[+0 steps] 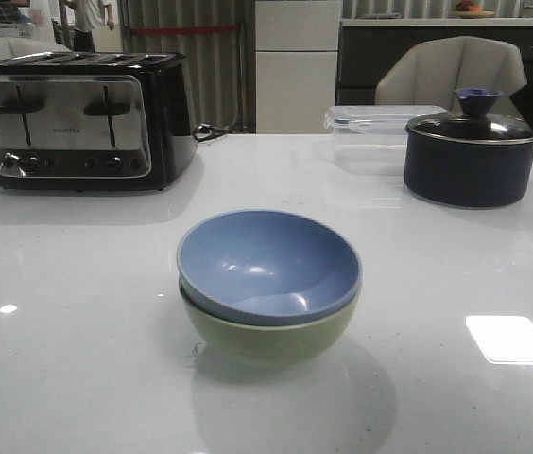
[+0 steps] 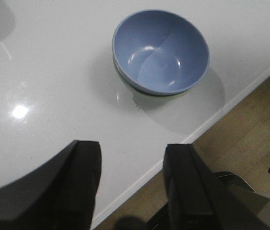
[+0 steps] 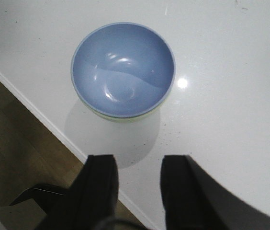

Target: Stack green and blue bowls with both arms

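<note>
Black toaster (image 1: 85,118) behind stacked bowls (image 1: 268,284)

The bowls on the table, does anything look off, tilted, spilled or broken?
Only slightly: the blue bowl sits a little tilted inside the green bowl, its rim higher on one side. Nothing looks spilled or cracked, and both bowls look empty.

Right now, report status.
Left gripper open, empty. Right gripper open, empty. Blue bowl nested in green bowl. Nothing in the way.
</note>
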Robot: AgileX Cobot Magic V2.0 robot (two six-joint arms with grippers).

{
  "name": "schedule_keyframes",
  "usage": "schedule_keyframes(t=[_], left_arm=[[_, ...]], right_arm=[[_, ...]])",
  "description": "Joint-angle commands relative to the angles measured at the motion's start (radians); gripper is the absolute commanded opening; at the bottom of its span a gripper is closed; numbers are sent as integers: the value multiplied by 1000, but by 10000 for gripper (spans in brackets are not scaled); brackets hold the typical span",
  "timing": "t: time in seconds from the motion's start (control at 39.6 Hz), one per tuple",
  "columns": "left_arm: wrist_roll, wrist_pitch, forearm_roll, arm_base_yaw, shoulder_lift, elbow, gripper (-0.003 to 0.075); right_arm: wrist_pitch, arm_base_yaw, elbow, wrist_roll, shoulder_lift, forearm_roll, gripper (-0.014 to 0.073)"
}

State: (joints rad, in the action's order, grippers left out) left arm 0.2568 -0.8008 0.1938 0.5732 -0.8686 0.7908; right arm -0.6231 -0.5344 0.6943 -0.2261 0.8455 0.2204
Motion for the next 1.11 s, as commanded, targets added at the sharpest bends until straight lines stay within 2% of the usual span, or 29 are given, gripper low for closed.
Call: schedule_keyframes(t=[0.0, 0.23, 0.46, 0.56, 0.71, 0.78, 0.88, 1.09], left_arm=[[1, 39, -11, 6, 77, -21, 383], [-89, 41, -88, 2, 181, -88, 383], [-89, 53, -90, 2, 180, -96, 383], [-89, 53, -90, 2, 180, -96, 372], [-89, 56, -90, 2, 180, -96, 273], [-89, 58, -90, 2, 180, -96, 165], [-89, 55, -85, 2, 180, -96, 94], [-89, 53, -80, 2, 180, -96, 93]], right_arm=[[57, 0, 27, -11, -8, -1, 362], [51, 0, 27, -11, -8, -2, 362], [34, 0, 27, -11, -8, -12, 361], [31, 0, 27, -11, -8, -12, 317], [24, 0, 27, -11, -8, -12, 160], [17, 0, 27, -11, -8, -12, 55], [14, 0, 27, -11, -8, -12, 56], [12, 0, 27, -11, -8, -12, 57]])
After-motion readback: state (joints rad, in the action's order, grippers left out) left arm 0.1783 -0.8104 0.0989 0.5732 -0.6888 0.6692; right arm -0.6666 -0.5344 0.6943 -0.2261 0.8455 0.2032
